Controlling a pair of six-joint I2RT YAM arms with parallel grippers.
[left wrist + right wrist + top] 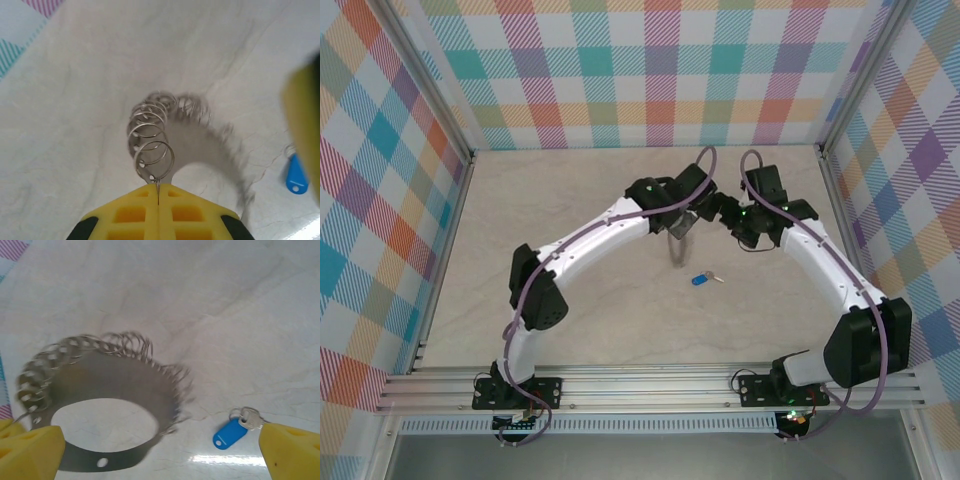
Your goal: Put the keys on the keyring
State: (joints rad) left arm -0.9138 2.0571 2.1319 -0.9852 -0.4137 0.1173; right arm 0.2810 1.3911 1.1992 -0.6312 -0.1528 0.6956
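yellow fingers of your left gripper are pinched shut on the keyring, held above the table, while the key lies flat beside it, blue head toward the ring, blade toward one finger of your wide-open, empty right gripper, the nearer arm.

Left gripper clamped; right gripper agape
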